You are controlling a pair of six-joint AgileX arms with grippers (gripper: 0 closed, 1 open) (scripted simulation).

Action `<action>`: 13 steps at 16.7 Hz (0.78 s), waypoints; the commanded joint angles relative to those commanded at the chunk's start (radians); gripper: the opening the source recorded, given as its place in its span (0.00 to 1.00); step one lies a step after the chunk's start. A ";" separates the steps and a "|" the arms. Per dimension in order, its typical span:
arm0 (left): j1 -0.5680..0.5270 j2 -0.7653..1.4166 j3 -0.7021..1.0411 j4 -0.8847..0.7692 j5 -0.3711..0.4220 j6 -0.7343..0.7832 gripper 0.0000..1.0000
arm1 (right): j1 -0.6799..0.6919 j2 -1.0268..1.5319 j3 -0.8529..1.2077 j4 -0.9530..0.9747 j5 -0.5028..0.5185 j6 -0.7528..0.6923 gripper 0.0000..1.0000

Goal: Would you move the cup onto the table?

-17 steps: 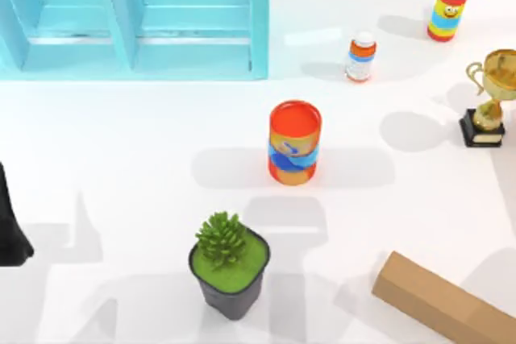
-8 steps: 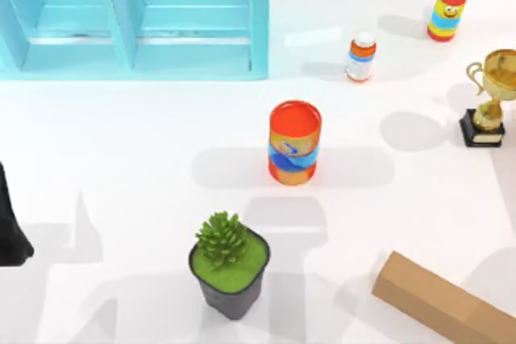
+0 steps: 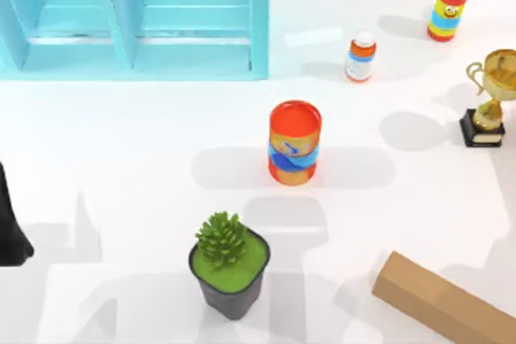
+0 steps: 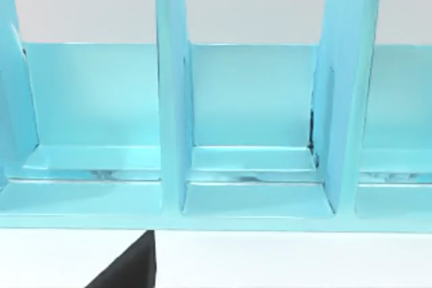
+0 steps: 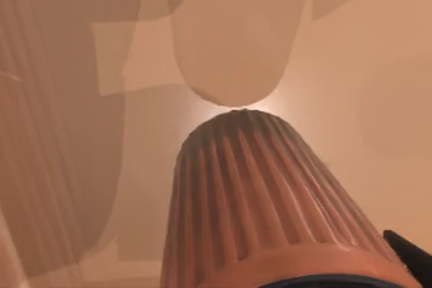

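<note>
Ribs of the cup (image 5: 256, 193) run away from the right wrist camera to its narrow base. That base points at the bench (image 5: 378, 65) and meets its own rounded shadow there, so I judge the cup to be on the surface or only just above it. A dark sliver (image 5: 410, 255) at the rim may belong to the right tool. Whether that tool is clamped on the cup or already loosened, I cannot tell.

From above, the only thing that has changed in the last second is shade: the grey patch by the cardboard box (image 3: 439, 304), at the bench's front right corner, has drawn off toward the right edge. The orange can (image 3: 294, 142), plant pot (image 3: 230, 267), trophy (image 3: 488, 98) and shelf unit (image 3: 193, 30) have all stayed put.

To me that suggests the right arm is moving the cup near that corner and the set-down is close.

The left arm (image 3: 10, 227) sits parked at the left edge; I cannot tell its tool's state either.
</note>
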 joint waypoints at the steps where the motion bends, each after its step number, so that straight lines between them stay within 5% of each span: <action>1: 0.000 0.000 0.000 0.000 0.000 0.000 1.00 | 0.023 -0.021 0.013 -0.036 0.000 0.030 0.00; 13: 0.000 0.000 0.000 0.000 0.000 0.000 1.00 | 0.263 -0.112 0.123 -0.198 -0.015 0.143 0.00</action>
